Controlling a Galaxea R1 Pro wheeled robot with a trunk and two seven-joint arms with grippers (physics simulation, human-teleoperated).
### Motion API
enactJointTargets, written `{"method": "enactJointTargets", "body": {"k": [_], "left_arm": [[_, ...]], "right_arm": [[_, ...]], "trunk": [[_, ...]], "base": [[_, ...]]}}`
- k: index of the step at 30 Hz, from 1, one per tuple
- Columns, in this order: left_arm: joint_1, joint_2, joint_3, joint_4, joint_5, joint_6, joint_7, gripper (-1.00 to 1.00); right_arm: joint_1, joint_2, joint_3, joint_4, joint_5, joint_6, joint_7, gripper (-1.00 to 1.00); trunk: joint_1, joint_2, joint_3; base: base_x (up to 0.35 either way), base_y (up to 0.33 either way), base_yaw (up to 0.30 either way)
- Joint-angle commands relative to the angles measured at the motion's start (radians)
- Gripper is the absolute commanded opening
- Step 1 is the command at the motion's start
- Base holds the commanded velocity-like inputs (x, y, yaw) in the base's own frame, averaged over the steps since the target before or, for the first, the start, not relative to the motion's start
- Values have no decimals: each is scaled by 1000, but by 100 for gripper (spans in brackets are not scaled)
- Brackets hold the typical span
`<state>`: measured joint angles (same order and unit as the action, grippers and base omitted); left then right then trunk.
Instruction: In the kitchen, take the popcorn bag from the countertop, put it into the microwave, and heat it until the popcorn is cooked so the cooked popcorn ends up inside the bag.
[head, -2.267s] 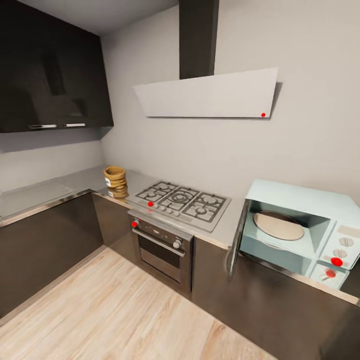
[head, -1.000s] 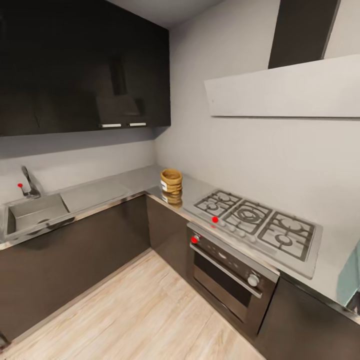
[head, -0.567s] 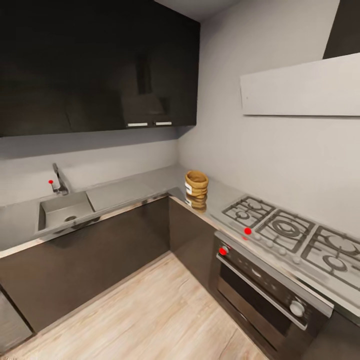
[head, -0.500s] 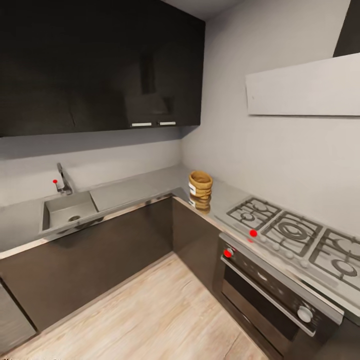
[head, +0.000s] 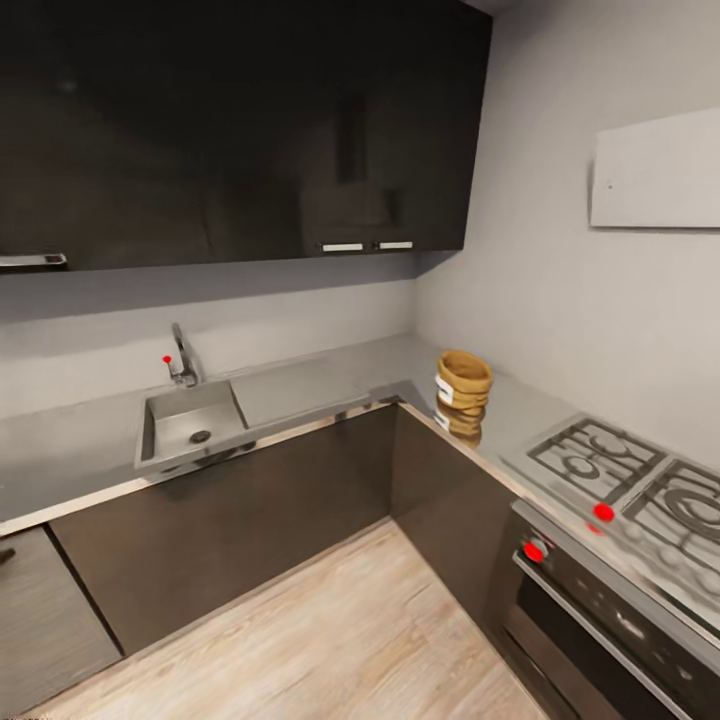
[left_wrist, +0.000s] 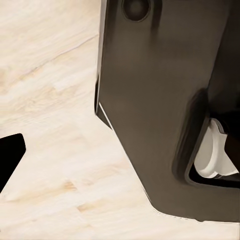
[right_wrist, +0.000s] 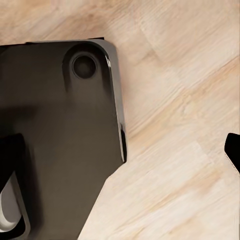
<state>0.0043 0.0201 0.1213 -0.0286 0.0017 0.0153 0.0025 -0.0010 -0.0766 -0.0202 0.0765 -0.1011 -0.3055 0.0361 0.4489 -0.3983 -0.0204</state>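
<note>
nearest, in our wrist views: light wood floor (left_wrist: 50, 100) under the dark glossy robot base (left_wrist: 160, 100), also seen from the right wrist (right_wrist: 60, 130). a black finger tip (left_wrist: 9, 152) of the left hand juts in at one edge of the left wrist view, and a black finger tip (right_wrist: 233, 147) of the right hand at one edge of the right wrist view. from these slivers we cannot tell whether either hand is released or clenched; nothing shows between the fingers.

next, head view: oven (head: 600, 620) with a red-marked knob, set under the gas hob (head: 620, 470) at the right; dark lower cabinets (head: 250, 520) running along both walls.

middle: the counter (head: 70, 455), a grey l-shaped slab. the popcorn bag (head: 463, 381) stands upright on it, near the inner corner, between the hob and the sink (head: 192, 425), its white label facing left, its reflection on the glossy slab below. it is well apart from both.

behind the sink: tap (head: 184, 357) with a small red mark.

farthest: black wall cabinets (head: 240, 130) above, pale grey wall, and the white hood (head: 655, 170) at the upper right.
</note>
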Motion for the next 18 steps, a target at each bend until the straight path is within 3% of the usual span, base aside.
{"method": "enactJointTargets", "body": {"k": [1,3,6,11,18], "left_arm": [[0,5,7,-2,1,2,0,100],[0,37,7,-1,1,3,0,100],[0,58,8,-1,1,3,1,100],[0,56,8,0,1,3,-1,100],[0,52,8,1,0,3,-1,100]], "right_arm": [[-1,0,-1,2,-10,-6,4,100],[-1,0,-1,2,-10,-6,4,100],[-1,0,-1,2,-10,-6,4,100],[-1,0,-1,2,-10,-6,4,100],[-1,0,-1,2,-10,-6,4,100]], "trunk": [[1,-2,-2],[1,-2,-4],[1,-2,-6],[1,-2,-8],[1,-2,-9]], "base": [[319,98,246],[325,97,238],[329,130,220],[330,148,142],[331,152,-16]]}}
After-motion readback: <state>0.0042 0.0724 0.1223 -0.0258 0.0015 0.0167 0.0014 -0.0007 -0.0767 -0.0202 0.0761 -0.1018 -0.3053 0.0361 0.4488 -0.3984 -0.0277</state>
